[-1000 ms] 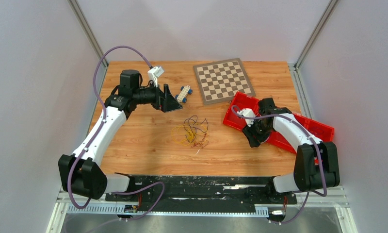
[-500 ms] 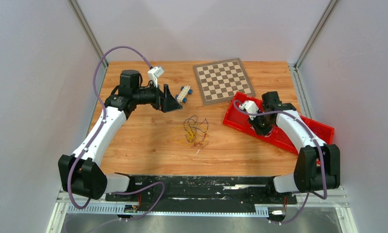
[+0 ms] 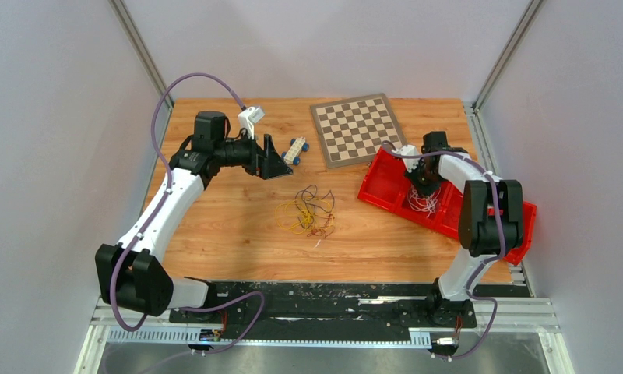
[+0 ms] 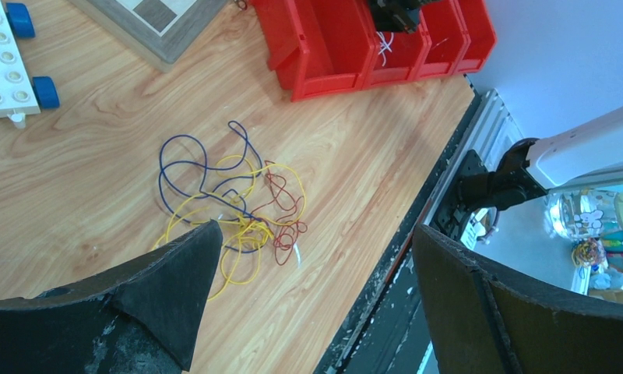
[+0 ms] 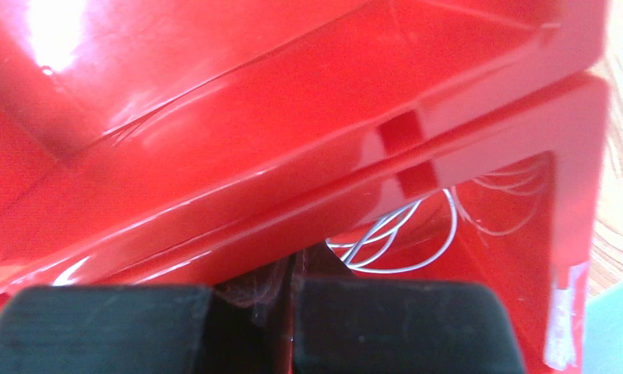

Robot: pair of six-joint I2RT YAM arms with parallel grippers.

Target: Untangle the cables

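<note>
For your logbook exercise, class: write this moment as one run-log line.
left jaws open, apart from coloured tangle | right jaws shut, in red bin by white wires

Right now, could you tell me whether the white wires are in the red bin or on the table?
In the bin: the white wires lie looped inside one compartment of the red bin, seen from above.

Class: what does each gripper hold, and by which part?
Left gripper: open, nothing. Right gripper: shut in the red bin beside white wires; a pinched strand cannot be told.
</note>
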